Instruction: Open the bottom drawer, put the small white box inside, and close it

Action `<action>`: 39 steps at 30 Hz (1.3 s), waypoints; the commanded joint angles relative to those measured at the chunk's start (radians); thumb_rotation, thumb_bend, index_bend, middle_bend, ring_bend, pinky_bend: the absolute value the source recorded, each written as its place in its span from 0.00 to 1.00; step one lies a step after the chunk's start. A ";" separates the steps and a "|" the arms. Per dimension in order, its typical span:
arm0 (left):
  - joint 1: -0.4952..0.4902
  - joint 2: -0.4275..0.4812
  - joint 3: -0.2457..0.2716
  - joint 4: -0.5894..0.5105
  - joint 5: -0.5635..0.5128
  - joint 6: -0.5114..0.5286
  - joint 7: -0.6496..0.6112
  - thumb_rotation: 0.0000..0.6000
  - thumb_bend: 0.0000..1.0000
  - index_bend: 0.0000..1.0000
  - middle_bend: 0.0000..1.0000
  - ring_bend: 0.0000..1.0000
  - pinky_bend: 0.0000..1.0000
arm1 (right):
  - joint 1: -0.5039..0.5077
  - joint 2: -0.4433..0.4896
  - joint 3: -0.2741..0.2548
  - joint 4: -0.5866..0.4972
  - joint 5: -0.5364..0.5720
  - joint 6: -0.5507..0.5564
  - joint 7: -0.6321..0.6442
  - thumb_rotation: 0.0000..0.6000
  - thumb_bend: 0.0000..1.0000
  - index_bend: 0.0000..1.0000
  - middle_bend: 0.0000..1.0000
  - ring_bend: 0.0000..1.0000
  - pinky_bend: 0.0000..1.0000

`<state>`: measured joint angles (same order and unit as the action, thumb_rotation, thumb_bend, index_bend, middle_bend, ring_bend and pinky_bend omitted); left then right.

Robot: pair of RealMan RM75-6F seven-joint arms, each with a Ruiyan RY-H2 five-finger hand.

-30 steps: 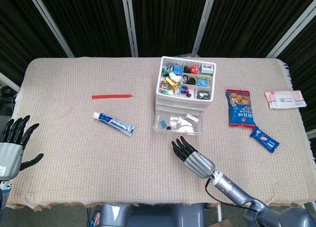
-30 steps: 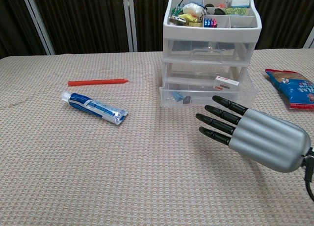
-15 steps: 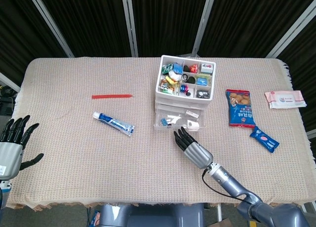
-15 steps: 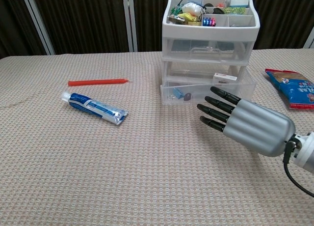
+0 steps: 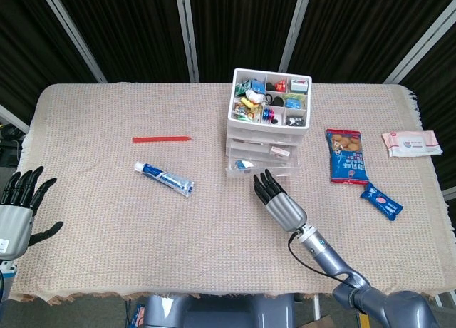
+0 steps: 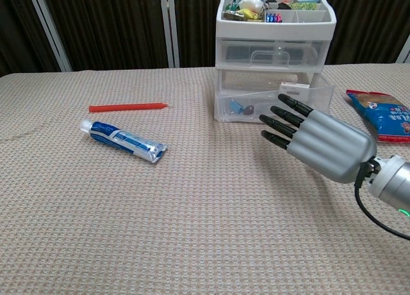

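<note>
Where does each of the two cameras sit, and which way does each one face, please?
Head view: high up, looking down on the whole table; shows the left hand and right hand.
Chest view: low, facing forward across the table; shows only the right hand.
Shared: drawer unit, toothpaste tube, right hand.

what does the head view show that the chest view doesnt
Only the head view shows the left robot hand at the table's left edge, the pink packet, and the small blue packet.

Only the chest view shows the bottom drawer from the front, with the small white box inside behind the right robot hand.

Both show the toothpaste tube, the red stick and the blue snack bag.
</note>
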<state>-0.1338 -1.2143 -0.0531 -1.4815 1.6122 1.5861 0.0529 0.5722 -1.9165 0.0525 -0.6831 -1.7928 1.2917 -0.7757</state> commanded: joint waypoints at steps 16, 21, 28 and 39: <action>0.000 0.000 0.001 0.000 0.002 0.002 -0.002 1.00 0.11 0.15 0.00 0.00 0.00 | 0.018 -0.023 -0.014 -0.039 0.020 0.006 -0.012 1.00 0.27 0.10 0.00 0.00 0.00; 0.000 0.000 0.000 0.000 0.000 0.001 -0.005 1.00 0.11 0.15 0.00 0.00 0.00 | 0.022 -0.033 -0.008 -0.039 0.035 0.004 -0.011 1.00 0.27 0.10 0.00 0.00 0.00; 0.000 0.000 0.001 -0.001 0.000 0.001 -0.006 1.00 0.11 0.15 0.00 0.00 0.00 | 0.030 -0.043 0.030 -0.039 0.079 0.002 -0.016 1.00 0.27 0.10 0.00 0.00 0.00; -0.001 0.000 0.001 -0.001 -0.001 -0.002 -0.004 1.00 0.11 0.15 0.00 0.00 0.00 | 0.029 -0.044 0.070 -0.031 0.152 -0.026 -0.049 1.00 0.27 0.10 0.00 0.00 0.00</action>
<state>-0.1344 -1.2145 -0.0523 -1.4824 1.6112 1.5845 0.0489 0.6024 -1.9604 0.1216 -0.7156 -1.6446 1.2687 -0.8219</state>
